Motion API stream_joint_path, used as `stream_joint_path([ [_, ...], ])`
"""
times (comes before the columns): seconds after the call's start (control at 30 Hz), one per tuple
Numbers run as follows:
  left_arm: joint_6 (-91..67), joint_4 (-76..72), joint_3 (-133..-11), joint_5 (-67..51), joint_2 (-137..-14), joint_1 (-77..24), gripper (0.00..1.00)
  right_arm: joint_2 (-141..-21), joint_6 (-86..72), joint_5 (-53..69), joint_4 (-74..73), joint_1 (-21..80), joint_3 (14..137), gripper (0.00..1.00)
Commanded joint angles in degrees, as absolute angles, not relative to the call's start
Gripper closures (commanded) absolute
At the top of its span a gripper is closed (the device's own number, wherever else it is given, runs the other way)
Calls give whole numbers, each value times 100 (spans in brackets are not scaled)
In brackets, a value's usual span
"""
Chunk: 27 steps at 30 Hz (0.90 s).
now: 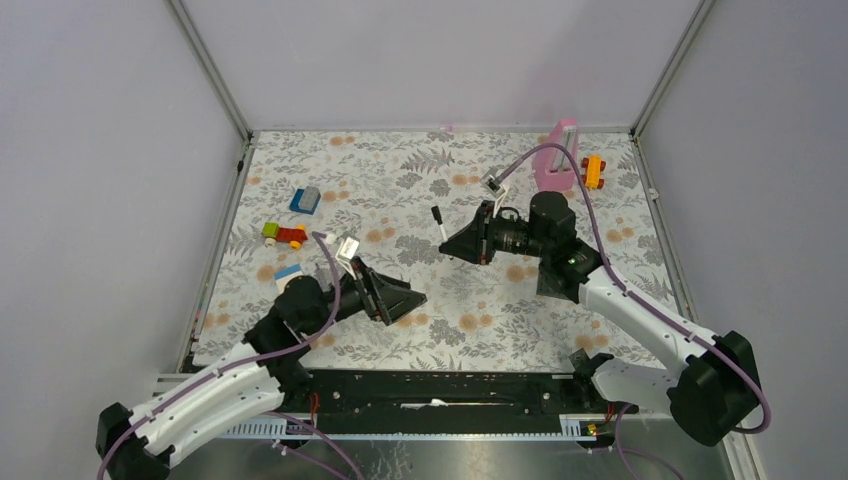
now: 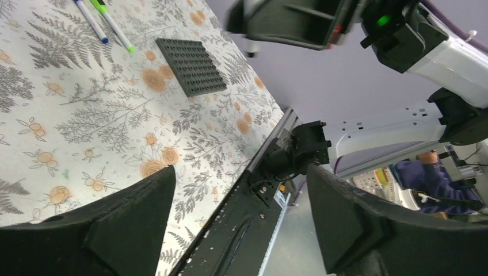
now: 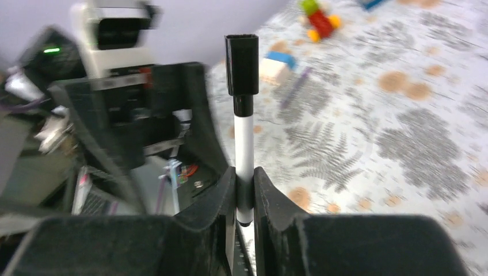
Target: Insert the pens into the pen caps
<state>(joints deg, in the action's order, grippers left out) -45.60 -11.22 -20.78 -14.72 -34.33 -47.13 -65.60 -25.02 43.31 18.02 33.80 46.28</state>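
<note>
Right gripper (image 3: 244, 179) was clamped on the slim white-barrelled pen (image 3: 243, 135), black tube-shaped plastic cap (image 3: 241, 57) on top; left gripper (image 2: 240, 178) gaped empty.

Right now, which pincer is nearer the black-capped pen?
Right. The right pincer grips the pen by its barrel; the left pincer stands open, well clear of it.

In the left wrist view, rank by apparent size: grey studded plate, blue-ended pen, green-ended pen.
1. grey studded plate
2. green-ended pen and blue-ended pen: alike, both cut off at the frame edge; unranked.
</note>
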Motion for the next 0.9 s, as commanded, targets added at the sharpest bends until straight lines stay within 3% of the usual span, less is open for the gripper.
stream_joint_path([
  [0.0, -4327, -425, -2466, -1067, -2945, -4711, 3, -6666, -2130, 2472, 834, 3349, 4749, 100],
  [0.37, -4205, 2947, -4288, 1275, -2406, -4711, 1, -7631, -2495, -543, -604, 3354, 5379, 100],
  [0.63, -3810, 4536, -5398, 2386, -2133, -4711, 1, -8951, -2609, -1139, -1302, 3355, 6252, 100],
  [0.87, -3625, 4735, -5079, 2899, -1668, -4718, 1, -10125, -2512, -1267, -1858, 3282, 7126, 100],
])
